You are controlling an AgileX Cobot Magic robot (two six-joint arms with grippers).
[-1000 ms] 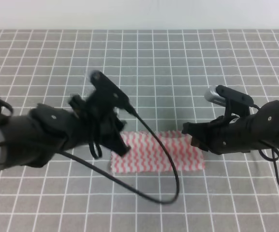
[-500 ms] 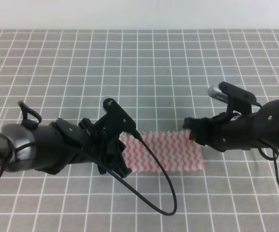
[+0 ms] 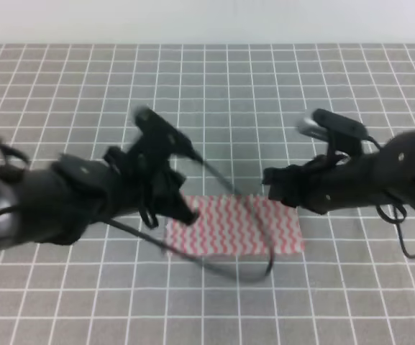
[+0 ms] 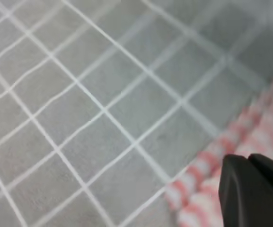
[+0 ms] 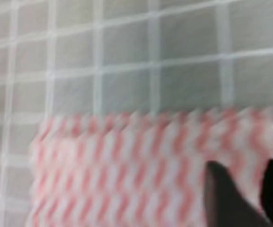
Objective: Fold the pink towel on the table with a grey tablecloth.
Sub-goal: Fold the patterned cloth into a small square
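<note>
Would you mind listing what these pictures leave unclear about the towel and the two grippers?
- Exterior high: left gripper is motion-blurred and hides the pink towel's left edge; jaw state unreadable.
- Left wrist: only two dark fingertips show, cut off at the corner.
- Right wrist: blurred; right gripper fingertips cropped, towel contact unclear.

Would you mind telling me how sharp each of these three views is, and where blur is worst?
Exterior high view: the grid is crisp, but the left arm's gripper and its cable are motion-smeared; the right gripper is slightly soft. Left wrist view: soft throughout, the pink towel edge smeared. Right wrist view: the towel's stripes and the dark fingertips are blurred.
</note>
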